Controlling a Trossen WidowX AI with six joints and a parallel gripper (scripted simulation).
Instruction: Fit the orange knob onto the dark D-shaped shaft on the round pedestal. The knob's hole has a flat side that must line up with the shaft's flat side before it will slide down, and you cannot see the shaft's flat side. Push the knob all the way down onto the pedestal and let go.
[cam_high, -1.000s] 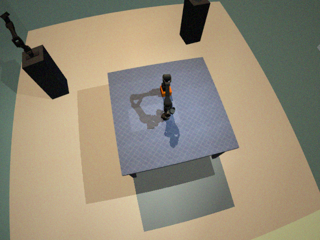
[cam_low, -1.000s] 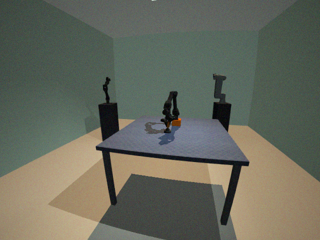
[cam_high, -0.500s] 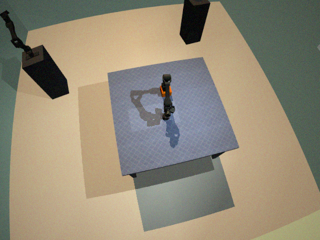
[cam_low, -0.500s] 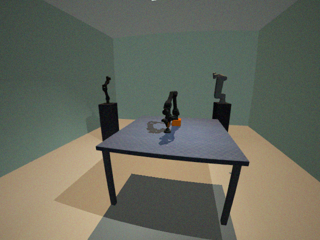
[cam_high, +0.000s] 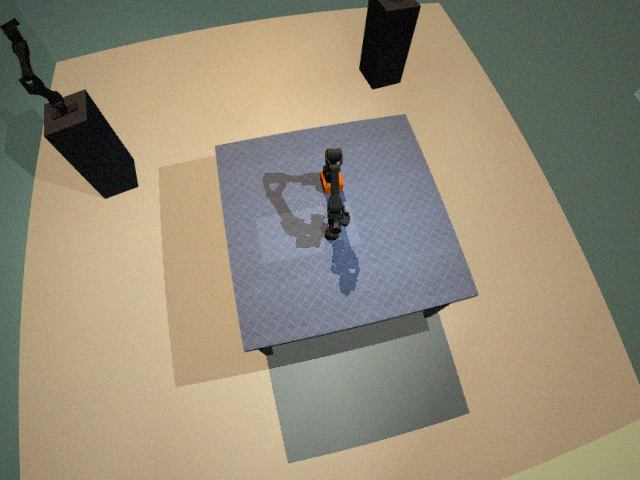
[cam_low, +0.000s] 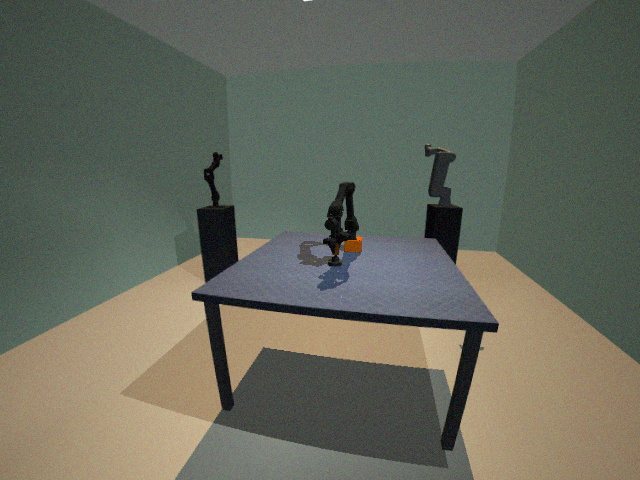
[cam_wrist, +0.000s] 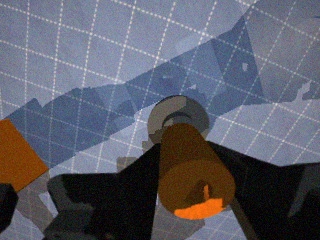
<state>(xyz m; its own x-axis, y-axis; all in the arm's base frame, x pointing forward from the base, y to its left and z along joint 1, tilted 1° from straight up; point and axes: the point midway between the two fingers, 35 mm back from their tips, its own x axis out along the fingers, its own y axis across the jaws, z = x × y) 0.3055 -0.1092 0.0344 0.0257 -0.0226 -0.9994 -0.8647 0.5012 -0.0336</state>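
Gripping the orange knob (cam_low: 337, 250) (cam_wrist: 196, 175) between its fingers, the claw (cam_low: 336, 249) (cam_wrist: 182, 146) pointed down over the round pedestal (cam_low: 334, 262) (cam_wrist: 162, 115) on the blue surface (cam_high: 289, 310) (cam_low: 413, 289) (cam_wrist: 55, 30). The wrist view alone showed the knob's shape: a tapering cylinder with an opening in its near end, its far end overlapping the pedestal's disc. From there, the shaft could not be made out, nor whether the knob had reached the pedestal. The exterior view gave the height, with the knob as a narrow orange strip just above the pedestal; the top view hid it beneath the dark arm (cam_high: 334, 188) (cam_low: 341, 198). An orange block (cam_low: 353, 244) (cam_wrist: 19, 157) stood near the arm's base, plain in the exterior view, partly covered from above and cut off by the wrist picture's edge.
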